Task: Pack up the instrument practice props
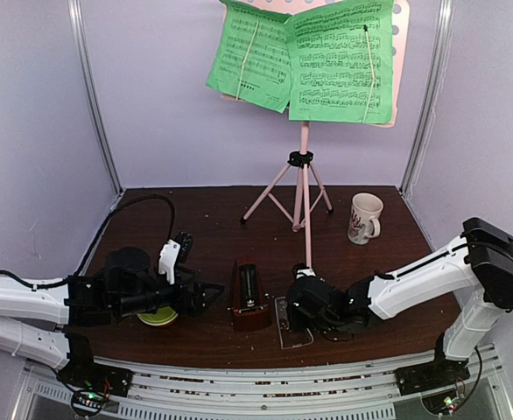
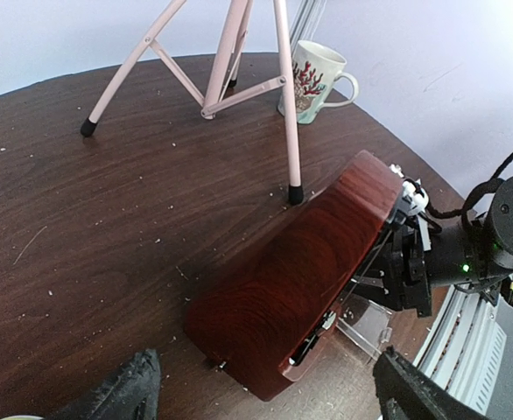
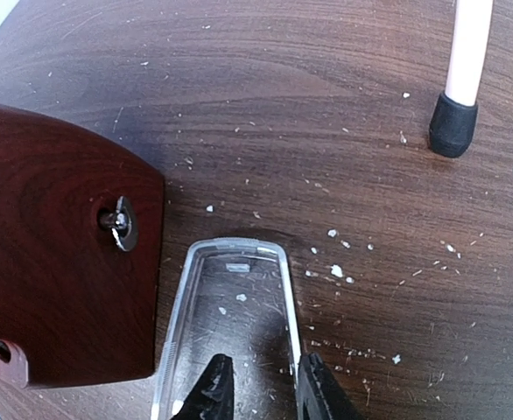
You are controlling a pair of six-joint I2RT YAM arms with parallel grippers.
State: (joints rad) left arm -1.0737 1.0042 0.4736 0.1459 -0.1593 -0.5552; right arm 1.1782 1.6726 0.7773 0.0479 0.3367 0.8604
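Metronome (image 1: 249, 302) sits beside its clear cover (image 1: 291, 325).

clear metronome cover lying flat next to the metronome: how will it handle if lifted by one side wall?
Likely light: the clear cover looks thin-walled and hollow. Pinched by one side wall, where the right tool straddles it, it may flex or swing down. Smooth glossy plastic, so it could slip.

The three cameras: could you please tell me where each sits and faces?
Top external: above and behind, facing the stand; left arm, right arm show.
Left wrist: low, facing the metronome and mug; left gripper open.
Right wrist: looking down on the cover; right gripper straddles its rim.
All three share the metronome.
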